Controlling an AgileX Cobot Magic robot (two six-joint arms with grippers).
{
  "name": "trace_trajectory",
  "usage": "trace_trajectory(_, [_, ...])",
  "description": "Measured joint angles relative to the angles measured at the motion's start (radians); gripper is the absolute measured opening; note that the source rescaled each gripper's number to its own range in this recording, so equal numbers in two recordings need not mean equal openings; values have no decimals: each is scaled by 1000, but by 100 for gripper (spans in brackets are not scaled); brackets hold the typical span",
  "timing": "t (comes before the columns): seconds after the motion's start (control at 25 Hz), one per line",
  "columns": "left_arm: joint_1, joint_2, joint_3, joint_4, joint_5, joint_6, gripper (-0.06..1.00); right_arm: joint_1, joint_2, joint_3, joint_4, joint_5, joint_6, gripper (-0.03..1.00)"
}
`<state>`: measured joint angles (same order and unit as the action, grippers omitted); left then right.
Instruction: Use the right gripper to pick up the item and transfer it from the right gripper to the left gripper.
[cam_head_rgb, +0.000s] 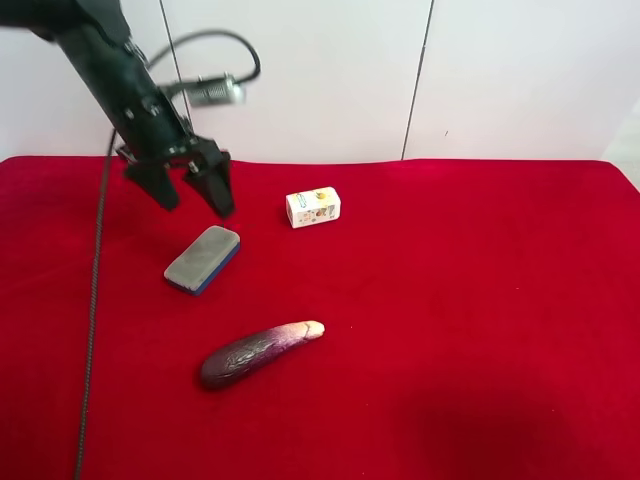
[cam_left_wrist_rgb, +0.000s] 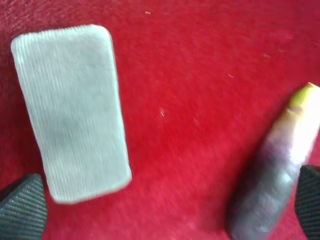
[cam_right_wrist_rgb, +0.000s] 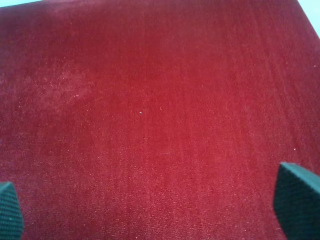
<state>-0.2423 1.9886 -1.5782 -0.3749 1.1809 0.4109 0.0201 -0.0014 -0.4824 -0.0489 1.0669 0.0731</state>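
Observation:
The item (cam_head_rgb: 203, 259), a flat grey-faced block with a blue backing, lies on the red cloth left of centre. It also shows in the left wrist view (cam_left_wrist_rgb: 72, 112), grey face up. The left gripper (cam_head_rgb: 197, 207), black jaws on the all-black arm, hangs open just above and behind the item, apart from it. In the left wrist view the left gripper (cam_left_wrist_rgb: 165, 210) is open, with nothing held. The right gripper (cam_right_wrist_rgb: 154, 207) is open over bare red cloth in the right wrist view. The right arm is out of the exterior high view.
A purple eggplant (cam_head_rgb: 258, 354) lies in front of the item and shows in the left wrist view (cam_left_wrist_rgb: 275, 185). A small white printed box (cam_head_rgb: 313, 207) stands behind and to the right of the item. A black cable (cam_head_rgb: 95, 300) hangs along the view's left.

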Motion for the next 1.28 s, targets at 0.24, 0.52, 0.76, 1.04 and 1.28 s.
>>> trace_trajectory(0.24, [-10, -226, 52, 104, 21, -81, 100, 0, 0, 0, 0, 0, 0, 100])
trace_trajectory(0.52, [-13, -573, 267, 199, 25, -125, 100, 0, 0, 0, 0, 0, 0, 100])
trace_trajectory(0.76, [-13, -839, 434, 157, 26, -125, 100, 0, 0, 0, 0, 0, 0, 100])
trace_trajectory(1.04, [-15, -1139, 675, 137, 26, -125, 100, 0, 0, 0, 0, 0, 0, 100])
trace_trajectory(1.28, [-15, -1456, 873, 180, -31, -126, 100, 0, 0, 0, 0, -1, 0, 100])
